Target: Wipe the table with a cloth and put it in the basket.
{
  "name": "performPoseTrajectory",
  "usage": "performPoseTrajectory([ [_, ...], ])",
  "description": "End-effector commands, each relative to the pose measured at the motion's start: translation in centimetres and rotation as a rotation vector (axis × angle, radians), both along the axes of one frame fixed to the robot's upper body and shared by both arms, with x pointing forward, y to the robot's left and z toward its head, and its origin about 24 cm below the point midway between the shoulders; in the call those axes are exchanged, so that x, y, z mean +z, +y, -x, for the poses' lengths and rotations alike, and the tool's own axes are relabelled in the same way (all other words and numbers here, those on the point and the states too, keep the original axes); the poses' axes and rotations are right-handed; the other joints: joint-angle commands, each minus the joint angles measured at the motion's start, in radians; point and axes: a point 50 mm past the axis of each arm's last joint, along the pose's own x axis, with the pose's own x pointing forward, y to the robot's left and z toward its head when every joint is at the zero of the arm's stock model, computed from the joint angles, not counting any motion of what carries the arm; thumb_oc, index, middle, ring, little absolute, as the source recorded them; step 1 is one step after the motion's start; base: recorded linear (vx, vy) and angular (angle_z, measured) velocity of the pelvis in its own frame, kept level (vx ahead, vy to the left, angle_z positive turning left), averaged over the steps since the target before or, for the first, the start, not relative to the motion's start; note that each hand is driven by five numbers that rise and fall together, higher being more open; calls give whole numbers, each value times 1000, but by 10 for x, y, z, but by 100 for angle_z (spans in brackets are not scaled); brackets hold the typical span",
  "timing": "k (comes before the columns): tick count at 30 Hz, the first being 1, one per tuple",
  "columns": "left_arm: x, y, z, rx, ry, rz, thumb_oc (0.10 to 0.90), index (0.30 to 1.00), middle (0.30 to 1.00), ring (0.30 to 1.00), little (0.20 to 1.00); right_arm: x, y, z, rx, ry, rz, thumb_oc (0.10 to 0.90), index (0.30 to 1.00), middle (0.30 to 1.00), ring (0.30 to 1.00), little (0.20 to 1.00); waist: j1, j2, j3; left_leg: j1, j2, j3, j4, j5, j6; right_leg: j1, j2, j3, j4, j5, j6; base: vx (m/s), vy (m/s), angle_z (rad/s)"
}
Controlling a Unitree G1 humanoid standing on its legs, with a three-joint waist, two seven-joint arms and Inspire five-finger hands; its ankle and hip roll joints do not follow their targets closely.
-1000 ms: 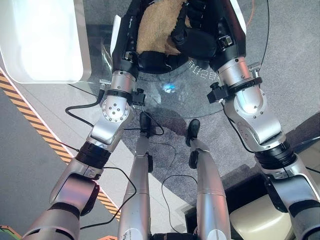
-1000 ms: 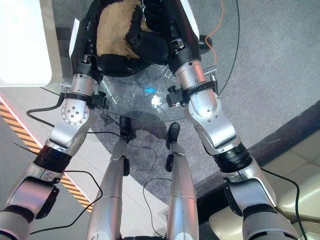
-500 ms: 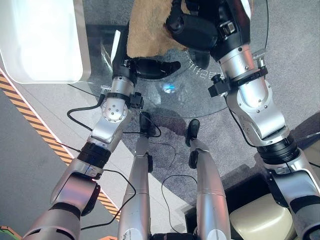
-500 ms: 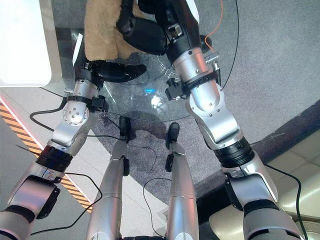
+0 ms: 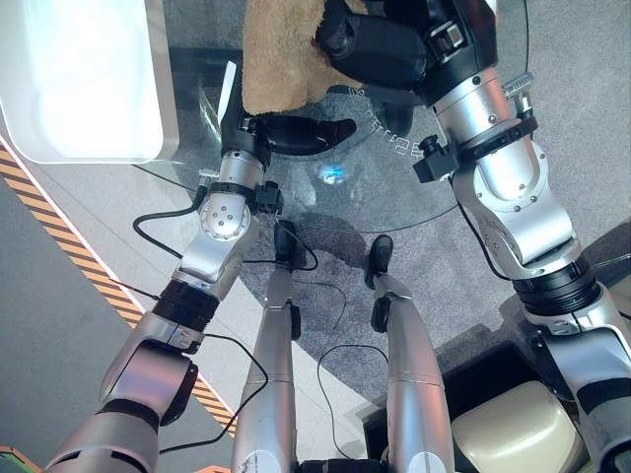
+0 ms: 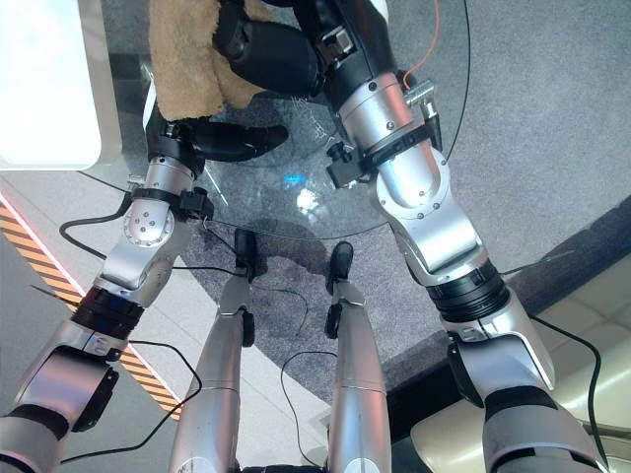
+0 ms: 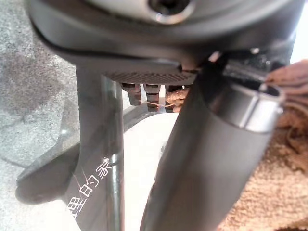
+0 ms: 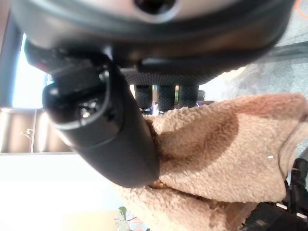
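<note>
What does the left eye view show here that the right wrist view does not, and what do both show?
The left eye view shows the round glass table, the white rounded block and the left hand held open above the glass. The right wrist view shows the right hand from close, its thumb pressed into the pile. Both show the fluffy tan cloth, held by the right hand.

The cloth (image 5: 281, 59) is tan, fleecy and rough; the table (image 5: 394, 187) is smooth, glossy glass
</note>
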Motion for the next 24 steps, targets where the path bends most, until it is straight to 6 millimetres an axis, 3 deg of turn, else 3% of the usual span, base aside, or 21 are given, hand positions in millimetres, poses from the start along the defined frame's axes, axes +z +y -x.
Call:
performPoseTrajectory([
  [1, 50, -22, 19, -128, -240, 39, 800, 900, 900, 900, 900, 65, 23, 97, 321, -528, -63, 100, 300, 300, 300, 200, 3, -28, -26, 29, -47, -1, 97, -94, 50, 97, 60, 1, -186, 135, 39, 0, 0, 0],
  [24, 68, -13, 33, -118, -373, 150, 800, 900, 900, 900, 900, 69, 9, 88, 185, -554, -136, 100, 300, 300, 300, 200, 3, -38, -26, 32, -48, -7, 101, -103, 51, 103, 60, -1, -192, 138, 43, 0, 0, 0],
])
